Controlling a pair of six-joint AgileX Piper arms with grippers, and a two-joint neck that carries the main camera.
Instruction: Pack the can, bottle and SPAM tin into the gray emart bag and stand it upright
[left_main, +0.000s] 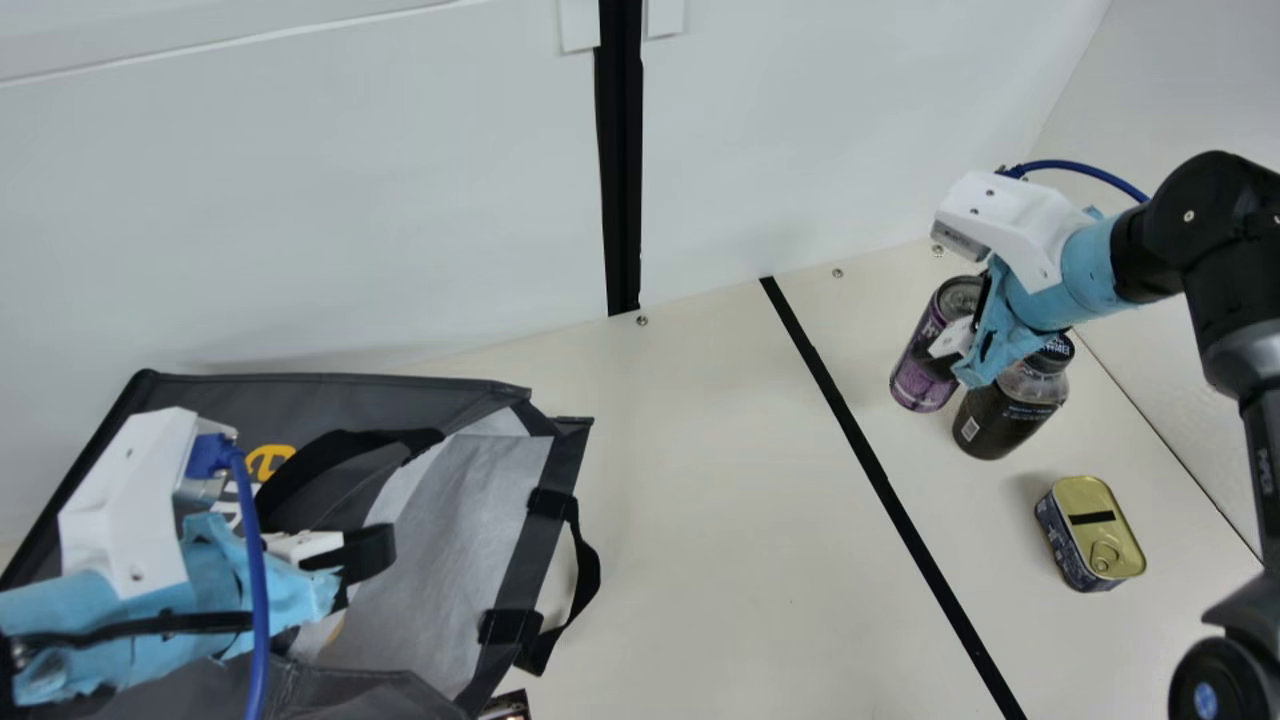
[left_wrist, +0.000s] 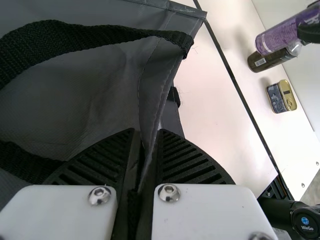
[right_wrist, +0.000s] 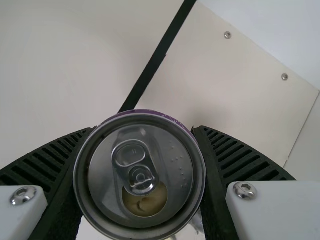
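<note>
My left gripper (left_main: 368, 556) is shut on an edge of the gray bag (left_main: 340, 395), which lies with its mouth toward the table's middle; in the left wrist view the gripper (left_wrist: 146, 135) pinches a fold of the bag (left_wrist: 100, 90). Over on the right, my right gripper (left_main: 950, 350) holds the purple can (left_main: 915, 375) upright. From the right wrist, the can's top (right_wrist: 140, 170) fills the space between the two fingers of the gripper (right_wrist: 145, 131). Close beside the can stands the dark bottle (left_main: 1005, 405). The SPAM tin (left_main: 1090, 535) rests nearer the front, gold lid up.
A black tape line (left_main: 870, 460) crosses the cream table (left_main: 700, 480) between bag and items. White walls rise behind. The bag's black strap (left_main: 590, 580) sticks out past its mouth. A small dark object (left_main: 507, 706) shows at the bottom edge beside the bag.
</note>
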